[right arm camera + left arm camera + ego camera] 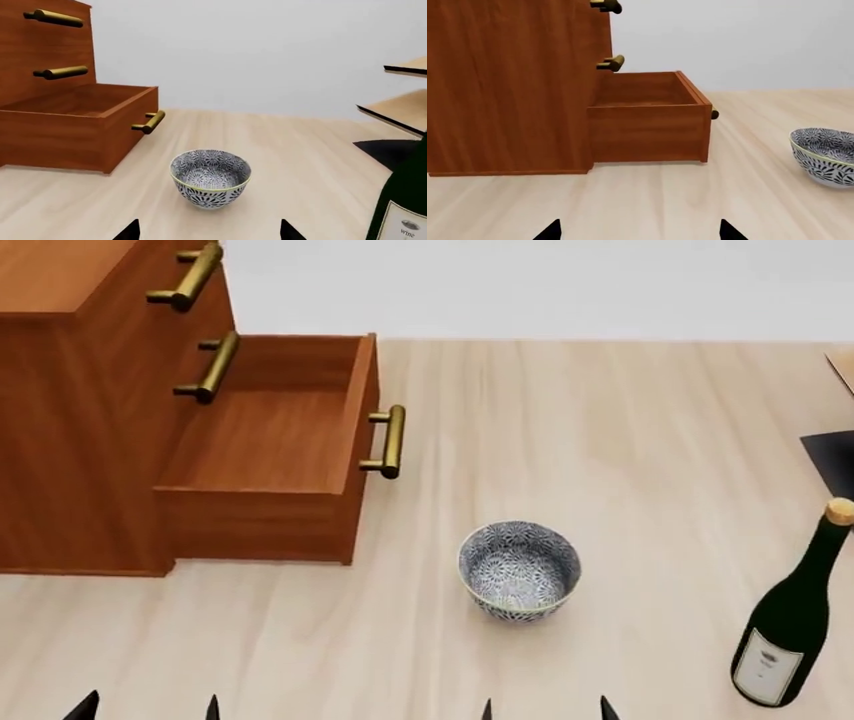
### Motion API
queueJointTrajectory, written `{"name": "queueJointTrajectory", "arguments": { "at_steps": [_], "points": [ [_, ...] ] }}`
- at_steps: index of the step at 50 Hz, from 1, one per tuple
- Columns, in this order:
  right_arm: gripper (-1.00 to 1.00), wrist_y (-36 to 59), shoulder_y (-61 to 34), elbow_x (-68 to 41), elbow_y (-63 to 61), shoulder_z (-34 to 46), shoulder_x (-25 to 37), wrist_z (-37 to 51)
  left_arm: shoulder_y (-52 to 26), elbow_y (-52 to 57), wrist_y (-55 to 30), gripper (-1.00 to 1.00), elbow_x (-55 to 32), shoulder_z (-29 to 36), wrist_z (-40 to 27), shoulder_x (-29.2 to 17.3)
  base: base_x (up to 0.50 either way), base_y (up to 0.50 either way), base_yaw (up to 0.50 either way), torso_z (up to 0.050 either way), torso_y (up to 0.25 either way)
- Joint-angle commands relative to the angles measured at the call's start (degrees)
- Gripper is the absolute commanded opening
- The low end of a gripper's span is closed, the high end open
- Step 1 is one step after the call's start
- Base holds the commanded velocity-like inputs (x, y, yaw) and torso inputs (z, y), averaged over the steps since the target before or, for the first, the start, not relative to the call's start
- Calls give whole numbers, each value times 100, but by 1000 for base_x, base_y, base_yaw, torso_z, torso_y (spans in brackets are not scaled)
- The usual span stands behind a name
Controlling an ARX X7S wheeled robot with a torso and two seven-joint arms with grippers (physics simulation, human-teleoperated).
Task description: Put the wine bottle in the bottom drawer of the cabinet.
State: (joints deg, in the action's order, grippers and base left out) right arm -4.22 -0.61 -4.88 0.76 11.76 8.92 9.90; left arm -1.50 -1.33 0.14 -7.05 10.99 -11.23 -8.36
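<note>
Nearest the head camera, only the dark tips of the left tool (147, 706) and the right tool (547, 708) show at the edge, each pair spread apart and pinching nothing, both low over the pale table (614, 420). From largest to smallest, with the cabinet (80, 420) as landmark: it stands on the far left part of the table, and its bottom drawer (274, 455) is already pulled out toward the middle, with a bare wooden floor, so I judge it is ready to receive the bottle. Well apart from the cabinet, at the right edge of the head view, the wine bottle (790, 625) stands upright on the table, untouched. Between cabinet and bottle, near the drawer front, sits the patterned bowl (519, 570), which the right arm should probably avoid when it carries the bottle across.
</note>
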Motion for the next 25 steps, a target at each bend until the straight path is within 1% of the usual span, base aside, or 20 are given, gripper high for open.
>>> {"name": "queueJointTrajectory", "arguments": {
  "at_steps": [1,25],
  "points": [
    [100,-21,-6,-16,-3,60,44,32,-12,-15,15,100,-31,45,-51,-34,312,0,0,0,0],
    [100,-43,15,-36,-83,163,117,127,15,55,18,100,-103,126,-133,-123,304,0,0,0,0]
  ]
}}
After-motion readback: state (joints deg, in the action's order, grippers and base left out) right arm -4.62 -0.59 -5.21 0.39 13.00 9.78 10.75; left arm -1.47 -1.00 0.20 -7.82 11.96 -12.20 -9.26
